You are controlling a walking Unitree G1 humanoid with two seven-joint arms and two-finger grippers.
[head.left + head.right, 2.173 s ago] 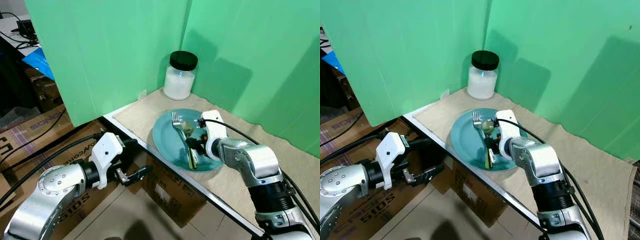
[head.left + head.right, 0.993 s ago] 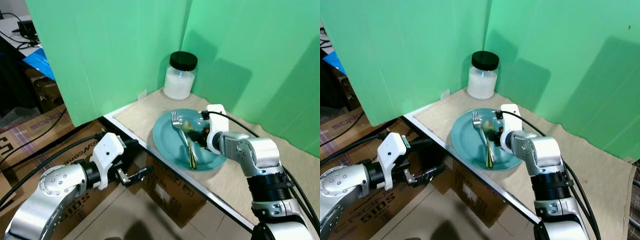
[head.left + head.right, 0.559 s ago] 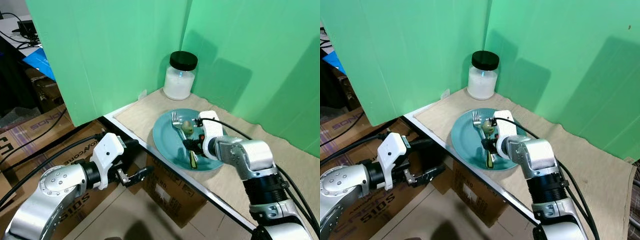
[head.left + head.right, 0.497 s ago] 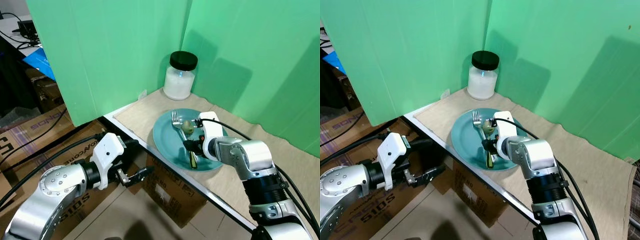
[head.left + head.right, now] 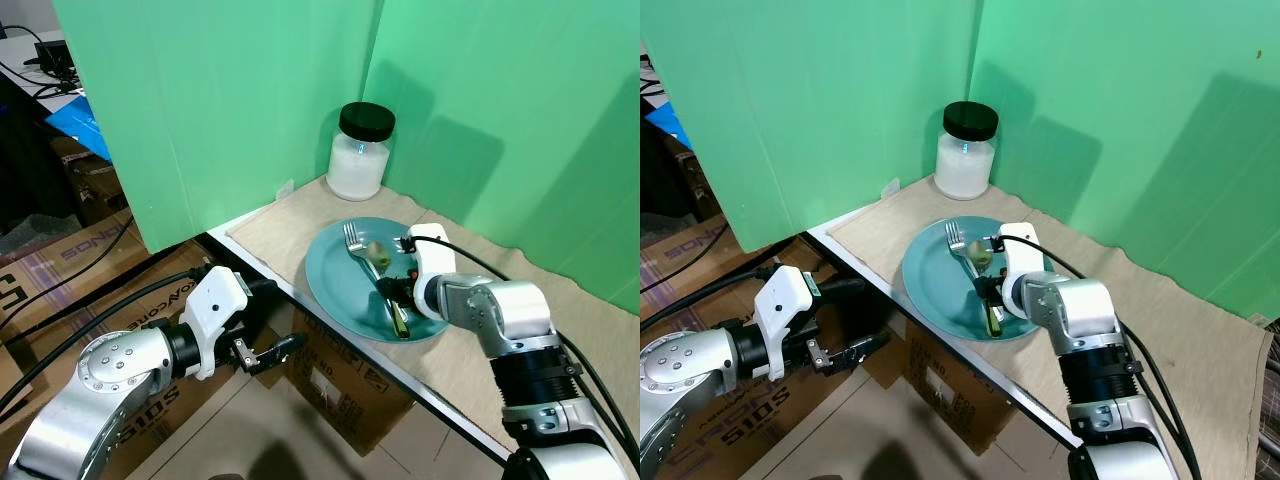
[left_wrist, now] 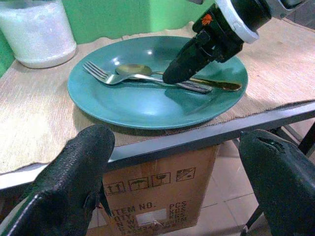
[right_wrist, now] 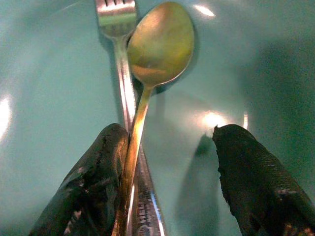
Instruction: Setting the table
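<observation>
1. My right gripper is down inside the plate, its two black fingers spread. One finger lies against the handles of the cutlery; the other stands apart on bare glaze.
2. Between and ahead of those fingers lie one spoon and one fork, side by side and touching along their handles. The spoon's bowl sits just beside the fork's tines.
3. From my head, the spoon and fork run from about 11 o'clock on the plate toward 5 o'clock, with the tines and bowl at the far end and the yellowish handle tips near the plate's near rim.
4. There is one teal plate. It rests on a beige cloth that covers the bench, close to the bench's near edge.
5. At the plate's 12 o'clock, well back against the green backdrop, stands one jar with a black lid and white contents.
6. My left gripper is held out past the bench's near edge, at about 8 o'clock from the plate, with its two fingers wide apart and holding nothing.
7. Under the bench sits one cardboard box printed with "ITEM NO." More cardboard boxes lie on the floor at my left.
</observation>
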